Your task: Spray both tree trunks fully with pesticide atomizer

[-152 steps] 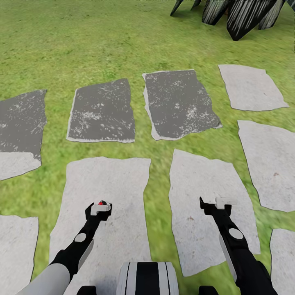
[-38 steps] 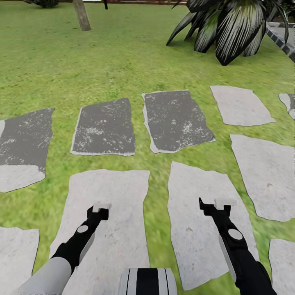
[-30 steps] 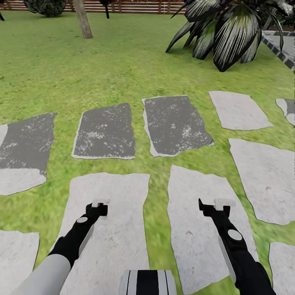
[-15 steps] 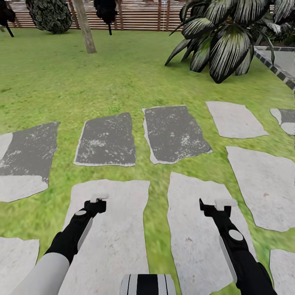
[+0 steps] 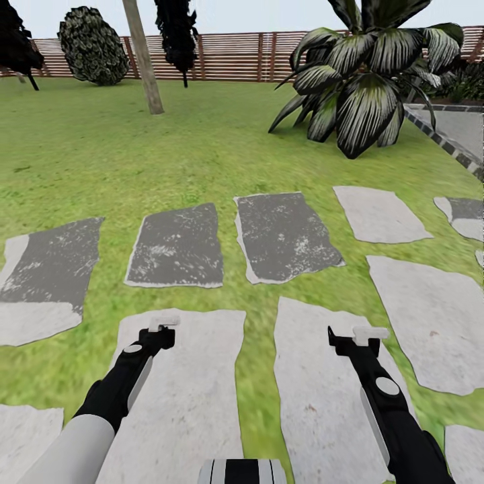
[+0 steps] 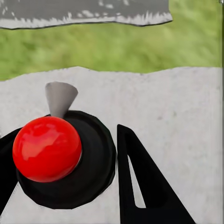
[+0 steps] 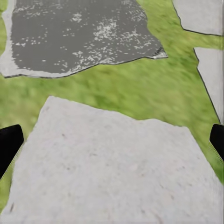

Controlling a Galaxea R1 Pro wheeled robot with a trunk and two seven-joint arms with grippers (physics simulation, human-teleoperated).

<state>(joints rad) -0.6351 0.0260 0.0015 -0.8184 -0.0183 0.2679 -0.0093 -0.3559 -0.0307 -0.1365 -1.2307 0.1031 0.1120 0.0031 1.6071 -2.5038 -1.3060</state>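
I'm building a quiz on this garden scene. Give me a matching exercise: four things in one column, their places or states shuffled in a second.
Things:
1. tree trunk
2. striped plant
3. pesticide atomizer
4. right gripper

Places or states:
A. open, above a light grey stone
B. far left on the lawn, near the wooden fence
C. far right on the lawn
D. between the fingers of the left gripper

Pairs: 1-B, 2-C, 3-D, 4-A
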